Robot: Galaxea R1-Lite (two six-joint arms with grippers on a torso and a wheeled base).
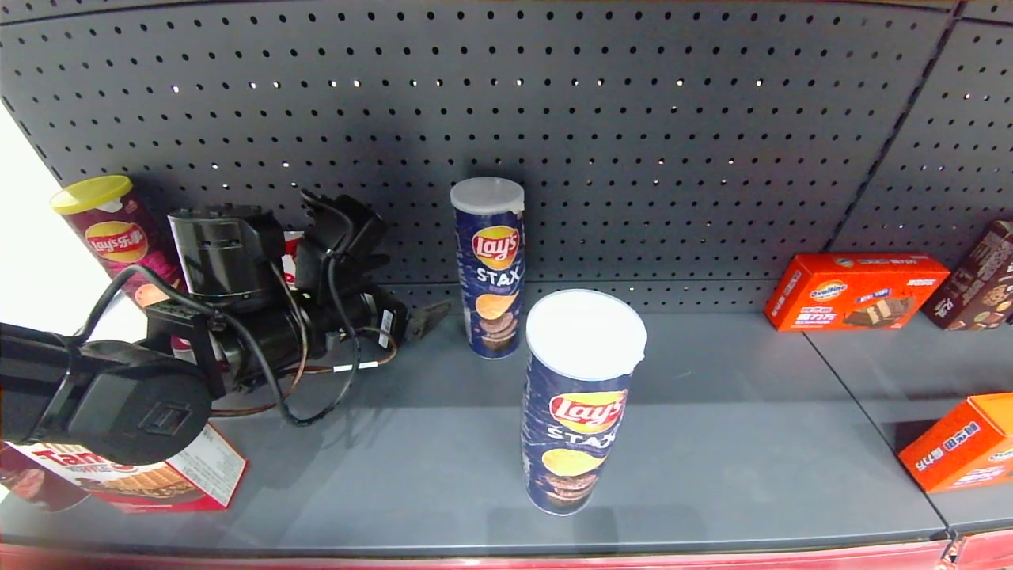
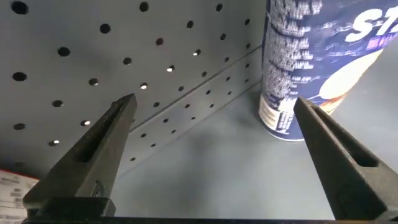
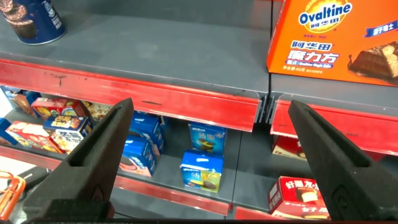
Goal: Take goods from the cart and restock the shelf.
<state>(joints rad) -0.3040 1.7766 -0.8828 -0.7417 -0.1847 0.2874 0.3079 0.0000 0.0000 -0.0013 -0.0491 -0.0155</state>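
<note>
Two blue chip cans with white lids stand upright on the grey shelf [image 1: 712, 443]. One can [image 1: 489, 269] is near the pegboard, the other [image 1: 578, 404] closer to the front edge. My left gripper [image 1: 425, 317] lies low over the shelf just left of the rear can, open and holding nothing. In the left wrist view its fingers [image 2: 93, 155] spread wide, with the rear can [image 2: 311, 56] a short way ahead, off to one side. My right gripper [image 3: 210, 107] is open and empty, out in front of the shelf's red edge [image 3: 155, 93].
A purple can [image 1: 111, 229] and a red-and-white box [image 1: 170, 475] sit on the left of the shelf. Orange boxes [image 1: 855, 289] [image 1: 961, 443] and a brown box [image 1: 981, 277] stand on the right. Lower shelves hold blue boxes [image 3: 202, 171]. Bare shelf lies between the cans and the orange boxes.
</note>
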